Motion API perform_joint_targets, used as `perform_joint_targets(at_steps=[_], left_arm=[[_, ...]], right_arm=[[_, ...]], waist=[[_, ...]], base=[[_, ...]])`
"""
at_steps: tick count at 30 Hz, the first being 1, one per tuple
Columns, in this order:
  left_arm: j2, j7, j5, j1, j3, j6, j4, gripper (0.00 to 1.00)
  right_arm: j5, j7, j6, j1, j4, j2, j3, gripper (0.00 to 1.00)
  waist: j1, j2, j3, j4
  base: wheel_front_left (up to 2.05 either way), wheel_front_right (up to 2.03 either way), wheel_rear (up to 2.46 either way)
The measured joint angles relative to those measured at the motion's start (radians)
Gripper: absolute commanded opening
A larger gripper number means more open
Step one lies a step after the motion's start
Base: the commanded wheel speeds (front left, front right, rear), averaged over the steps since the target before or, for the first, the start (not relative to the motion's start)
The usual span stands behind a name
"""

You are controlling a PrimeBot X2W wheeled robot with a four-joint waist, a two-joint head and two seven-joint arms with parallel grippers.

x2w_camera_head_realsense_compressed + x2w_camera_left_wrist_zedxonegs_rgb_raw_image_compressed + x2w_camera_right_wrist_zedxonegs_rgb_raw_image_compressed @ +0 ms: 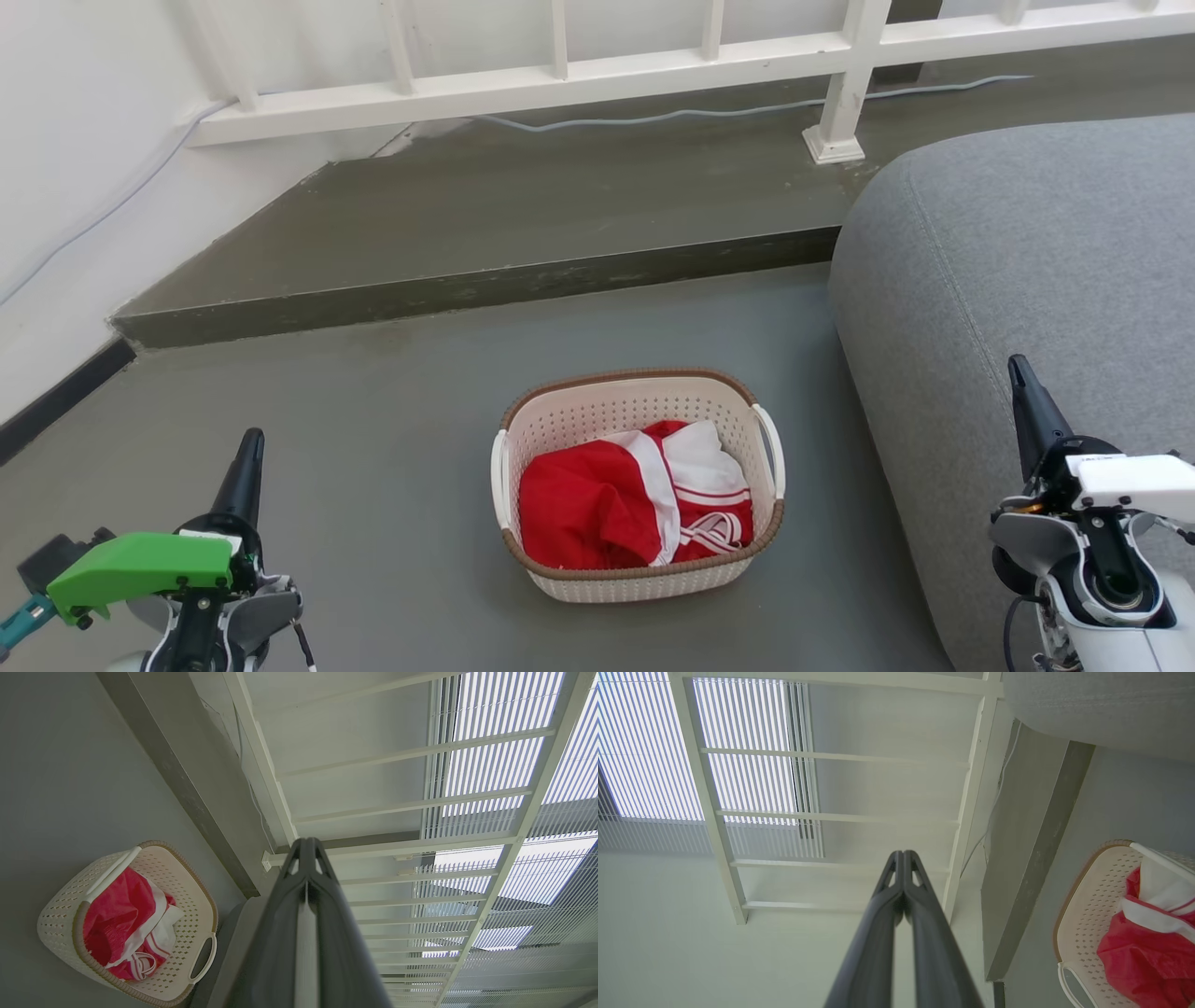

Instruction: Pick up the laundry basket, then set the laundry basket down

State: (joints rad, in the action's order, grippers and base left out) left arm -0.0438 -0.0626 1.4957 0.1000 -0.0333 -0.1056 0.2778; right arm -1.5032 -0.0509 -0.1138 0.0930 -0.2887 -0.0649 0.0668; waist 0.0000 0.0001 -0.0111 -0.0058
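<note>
1 laundry basket (635, 415), 2 closed pincers (252, 441) (1019, 369).

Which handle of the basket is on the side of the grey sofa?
The right handle of the laundry basket; the left handle faces the left gripper.

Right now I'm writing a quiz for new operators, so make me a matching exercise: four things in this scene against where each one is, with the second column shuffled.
Things
1. laundry basket
2. red and white cloth
3. grey sofa
4. white railing

Places
A. on the raised step at the back
B. on the lower floor, in the middle
C. inside the laundry basket
D. along the robot's right side

Pairs: 1-B, 2-C, 3-D, 4-A
</note>
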Motion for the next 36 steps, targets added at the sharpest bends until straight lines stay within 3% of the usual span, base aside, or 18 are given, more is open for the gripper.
perform_joint_targets(at_steps=[10,36], left_arm=[[0.0,-0.029,0.114,0.0,-0.029,-0.01,0.0,0.0],[0.0,-0.035,0.115,-0.002,-0.03,-0.018,0.0,0.0]], right_arm=[[-0.113,-0.029,-0.001,-0.001,0.003,0.003,0.032,0.0],[-0.118,-0.03,-0.004,-0.001,0.005,0.003,0.037,0.0]], waist=[[0.0,0.0,0.008,0.006],[0.0,0.0,0.008,0.006]], base=[[0.0,0.0,0.0],[0.0,0.0,0.0]])
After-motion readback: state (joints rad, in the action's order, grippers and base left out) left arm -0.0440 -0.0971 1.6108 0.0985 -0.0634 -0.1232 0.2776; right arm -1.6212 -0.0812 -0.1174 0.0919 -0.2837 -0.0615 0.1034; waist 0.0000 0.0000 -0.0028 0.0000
